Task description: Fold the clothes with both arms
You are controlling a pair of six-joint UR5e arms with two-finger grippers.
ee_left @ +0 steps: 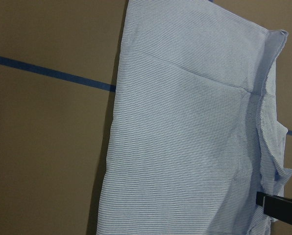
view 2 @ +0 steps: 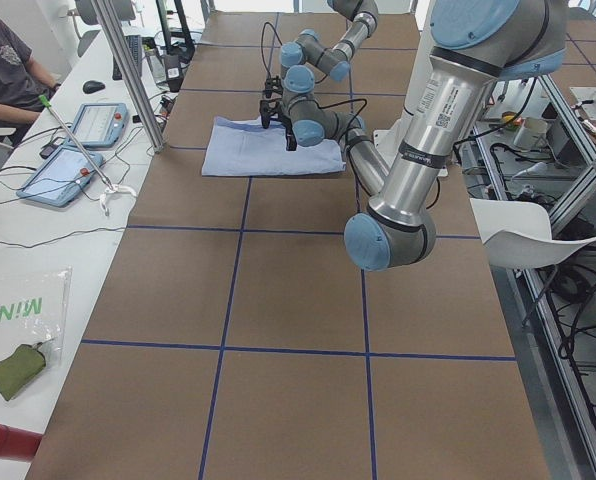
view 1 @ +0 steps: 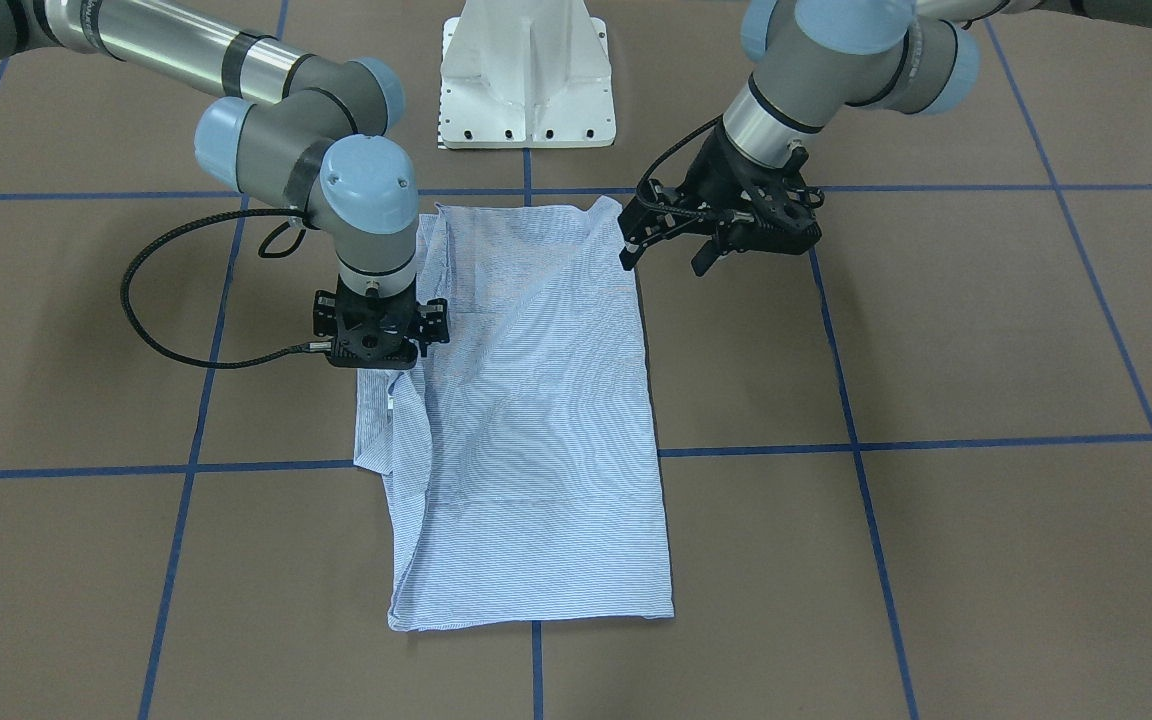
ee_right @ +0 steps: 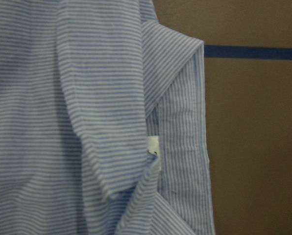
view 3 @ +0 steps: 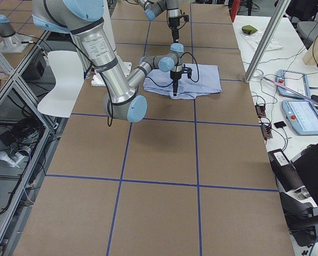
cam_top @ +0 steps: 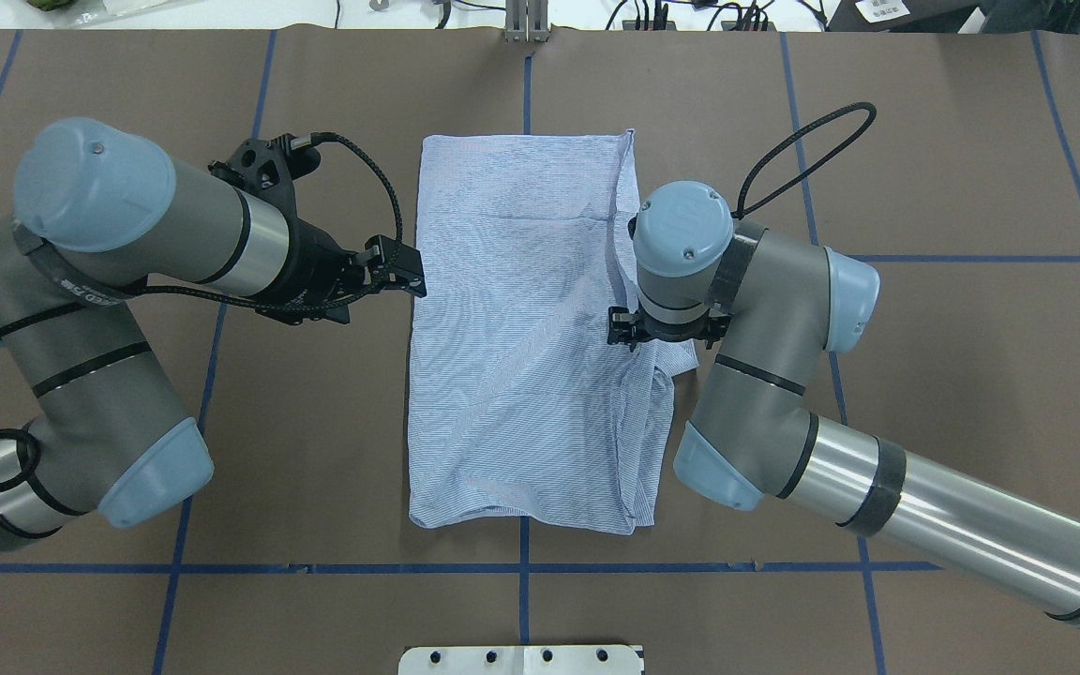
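The clothes are one light-blue striped shirt (view 1: 536, 400) lying folded into a long rectangle in the middle of the table (cam_top: 315, 422), also seen in the overhead view (cam_top: 521, 328). Loose folds bunch along its edge on my right side (ee_right: 111, 122). My left gripper (view 1: 664, 255) is open and empty, tilted toward the shirt's near corner on my left side (cam_top: 404, 272). My right gripper (cam_top: 657, 330) points straight down over the bunched edge (view 1: 376, 345). Its fingers are hidden under its own body. The left wrist view shows flat fabric (ee_left: 185, 137).
The white pedestal base (view 1: 526, 80) stands behind the shirt. Blue tape lines (cam_top: 221, 568) grid the brown table. A side bench with tablets (view 2: 63, 170) and a seated person (view 2: 8, 60) runs along the edge opposite the pedestal.
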